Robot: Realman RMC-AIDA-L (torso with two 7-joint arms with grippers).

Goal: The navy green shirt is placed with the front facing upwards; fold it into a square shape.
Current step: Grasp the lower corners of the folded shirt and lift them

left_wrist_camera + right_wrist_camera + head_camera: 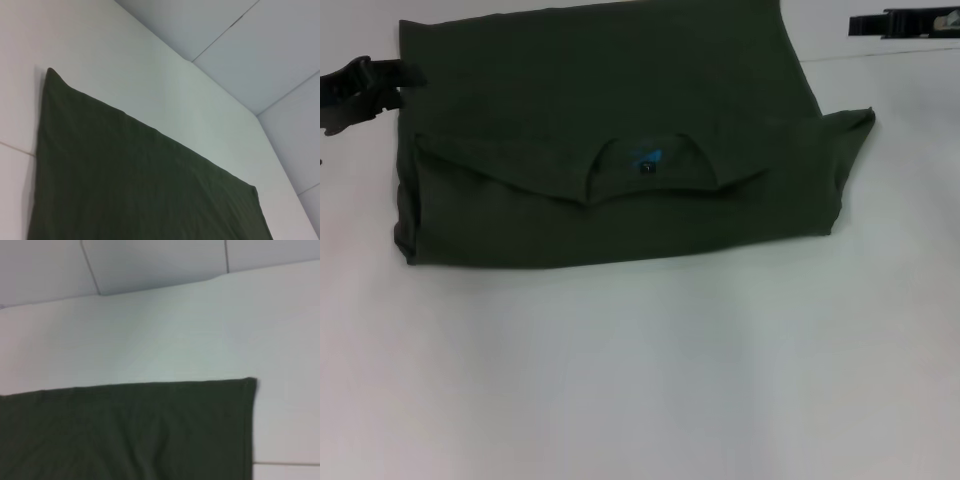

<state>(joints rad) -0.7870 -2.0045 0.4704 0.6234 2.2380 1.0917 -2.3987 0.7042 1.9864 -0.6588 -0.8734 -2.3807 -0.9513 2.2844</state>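
Already folded across, the dark olive-green cotton shirt lies collar-up on the white table, needing a sideways fold; left gripper and right gripper flank it, jaw states untellable.

- Navy green shirt: plain dark olive green, no pattern showing.
- Neck label: bright blue with a black patch.
- Table: white.
- Left gripper: black.

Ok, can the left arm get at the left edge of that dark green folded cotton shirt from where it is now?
Probably yes. The left tool sits just beside the dark green folded cotton shirt, off its far left corner, with no bare white table between them.
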